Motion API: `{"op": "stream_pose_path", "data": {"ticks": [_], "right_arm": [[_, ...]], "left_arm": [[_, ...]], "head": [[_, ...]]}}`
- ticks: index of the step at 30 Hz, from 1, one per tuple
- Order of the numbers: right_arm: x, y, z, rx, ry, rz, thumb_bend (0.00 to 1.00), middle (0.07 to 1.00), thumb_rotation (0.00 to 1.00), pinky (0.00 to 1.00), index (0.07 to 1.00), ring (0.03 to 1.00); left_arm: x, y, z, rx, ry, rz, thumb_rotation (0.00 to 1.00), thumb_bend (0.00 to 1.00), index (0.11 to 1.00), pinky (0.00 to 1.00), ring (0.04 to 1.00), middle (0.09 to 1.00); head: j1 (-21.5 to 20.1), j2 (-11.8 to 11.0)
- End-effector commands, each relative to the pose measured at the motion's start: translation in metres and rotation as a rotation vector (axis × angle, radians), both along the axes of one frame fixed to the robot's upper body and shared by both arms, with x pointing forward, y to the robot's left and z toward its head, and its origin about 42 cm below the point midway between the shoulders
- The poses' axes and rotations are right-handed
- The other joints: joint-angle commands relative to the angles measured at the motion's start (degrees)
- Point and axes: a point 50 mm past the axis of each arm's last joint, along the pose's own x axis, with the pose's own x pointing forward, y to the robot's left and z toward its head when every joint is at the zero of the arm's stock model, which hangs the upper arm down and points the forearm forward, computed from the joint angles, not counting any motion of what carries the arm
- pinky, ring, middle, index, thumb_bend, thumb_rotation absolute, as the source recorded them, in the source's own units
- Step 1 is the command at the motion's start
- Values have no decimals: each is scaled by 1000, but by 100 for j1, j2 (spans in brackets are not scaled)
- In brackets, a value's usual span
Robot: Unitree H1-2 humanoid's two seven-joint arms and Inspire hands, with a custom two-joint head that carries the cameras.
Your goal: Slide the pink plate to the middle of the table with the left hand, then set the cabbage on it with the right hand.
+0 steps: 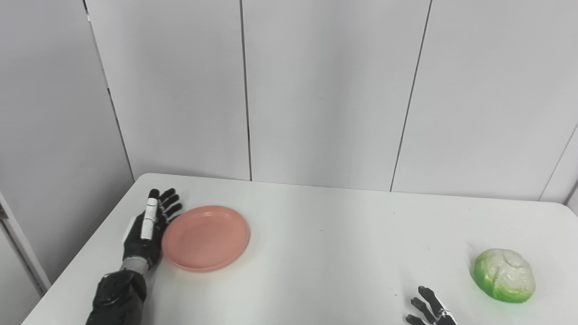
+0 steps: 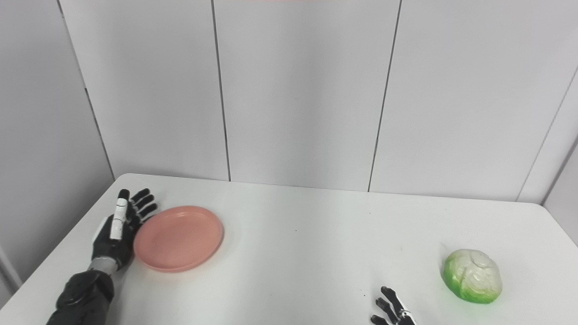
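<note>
A pink plate (image 1: 206, 238) lies on the left part of the white table (image 1: 325, 253). My left hand (image 1: 148, 228) is open, fingers stretched out, its palm side against the plate's left rim. A green and white cabbage (image 1: 504, 274) sits at the right, near the front. Only the fingertips of my right hand (image 1: 429, 309) show at the bottom edge, spread apart, to the left of the cabbage and not touching it. The scene also shows in the right eye view: the plate (image 2: 178, 238), the left hand (image 2: 118, 230), the cabbage (image 2: 473, 276).
Grey wall panels (image 1: 325, 90) stand right behind the table's far edge. The table's left edge runs close beside my left arm. Bare tabletop lies between the plate and the cabbage.
</note>
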Motion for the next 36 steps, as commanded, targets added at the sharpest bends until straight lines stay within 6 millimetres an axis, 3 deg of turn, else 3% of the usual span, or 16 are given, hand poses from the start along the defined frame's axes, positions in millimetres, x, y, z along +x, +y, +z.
{"op": "stream_pose_path", "data": {"ticks": [1,11,18,27,36], "right_arm": [[-23,1,-5,18,38,-8,765,936,934,807,878,891],[-23,3,-4,15,35,3,743,939,925,811,874,894],[-24,6,-3,15,33,3,747,937,911,805,867,890],[-25,13,-1,6,25,8,751,930,913,796,855,883],[-26,28,3,1,20,11,732,923,888,777,853,870]], "left_arm": [[3,1,13,11,-23,-20,913,860,777,820,874,866],[-1,-24,7,27,9,-94,907,837,799,822,873,863],[0,-57,-1,24,21,-160,912,829,773,810,864,851],[-8,-117,-28,-11,54,-188,854,837,736,802,874,867],[-18,-157,-11,-120,4,-113,827,851,757,893,894,888]], "head": [[0,6],[-89,54],[-165,90],[-468,182],[-1099,349]]}}
